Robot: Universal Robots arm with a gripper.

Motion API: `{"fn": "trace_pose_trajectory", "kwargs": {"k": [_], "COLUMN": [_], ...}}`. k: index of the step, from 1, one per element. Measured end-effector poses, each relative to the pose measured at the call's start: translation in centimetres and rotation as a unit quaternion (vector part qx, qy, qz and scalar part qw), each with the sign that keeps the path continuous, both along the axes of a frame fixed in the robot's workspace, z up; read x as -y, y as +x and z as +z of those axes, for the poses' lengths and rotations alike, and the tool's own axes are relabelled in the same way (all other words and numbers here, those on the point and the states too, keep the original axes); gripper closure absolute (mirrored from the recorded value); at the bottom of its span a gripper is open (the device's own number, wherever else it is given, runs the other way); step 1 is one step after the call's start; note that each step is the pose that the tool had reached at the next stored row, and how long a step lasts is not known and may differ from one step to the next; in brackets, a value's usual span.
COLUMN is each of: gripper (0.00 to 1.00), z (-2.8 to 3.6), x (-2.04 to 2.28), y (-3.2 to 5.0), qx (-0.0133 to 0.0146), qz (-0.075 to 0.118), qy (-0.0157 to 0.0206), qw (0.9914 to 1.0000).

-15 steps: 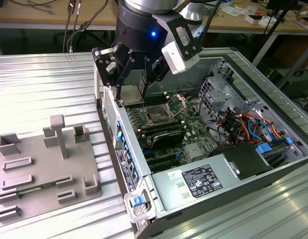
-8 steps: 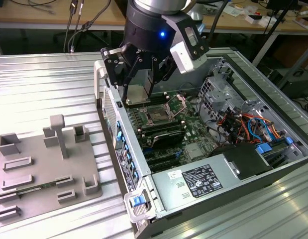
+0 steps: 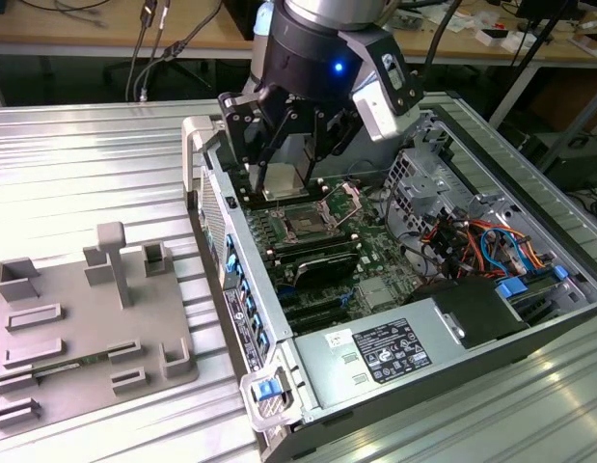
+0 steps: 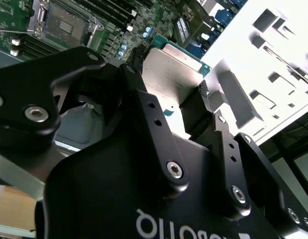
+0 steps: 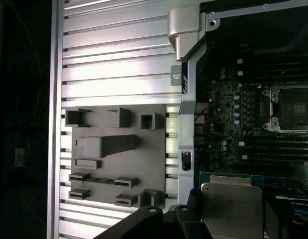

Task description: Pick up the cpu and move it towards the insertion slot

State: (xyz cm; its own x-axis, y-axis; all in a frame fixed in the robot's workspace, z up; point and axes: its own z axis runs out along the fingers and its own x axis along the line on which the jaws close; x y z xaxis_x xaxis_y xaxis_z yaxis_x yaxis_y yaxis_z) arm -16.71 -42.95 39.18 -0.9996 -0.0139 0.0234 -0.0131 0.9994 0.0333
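CPU (image 4: 169,74) is off the grey tray (image 3: 47,371) and in the air, clamped between the black fingers (image 4: 201,107) of the gripper (image 3: 282,174), above the open computer case (image 3: 529,318) on the ribbed metal desk (image 3: 86,164). Carry step in hand: pick looks done. Largest first: case, then green motherboard (image 3: 375,289), then insertion slot (image 3: 303,222), its bracket (image 3: 344,200) hinged open. Chip hangs just above and near the slot, not yet over its dark centre. Judgement: remaining travel needs squaring the chip to the frame.

My tool (image 3: 279,159): holds cpu (image 3: 282,180) — above the board, just beside insertion slot (image 3: 306,224).
Tray (image 3: 86,318): on worktop (image 3: 86,164) — exterior view's left of case (image 3: 423,338).
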Motion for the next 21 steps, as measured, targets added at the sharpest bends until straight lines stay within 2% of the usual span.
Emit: {"fn": "trace_pose_trajectory", "kwargs": {"k": [3, 10, 13, 16, 18, 21], "gripper": [0.45, 0.45, 0.45, 0.45, 0.45, 0.45], "z": [-0.02, -0.03, -0.05, -0.12, -0.22, -0.32], "x": [0.0, -0.01, -0.1, -0.38, -0.8, -0.99], "y": [0.58, 0.82, 1.17, 2.08, 3.07, 3.81], "qx": [0.0, 0.0, -0.0001, -0.0001, 0.0, 0.0], "qz": [0.0, 0.0, 0.0, 0.0, 0.0, 0.0], "qy": [0.0, 0.0, -0.0001, -0.0001, 0.0, 0.0], "qw": [1.0, 1.0, 1.0, 1.0, 1.0, 1.0]}}
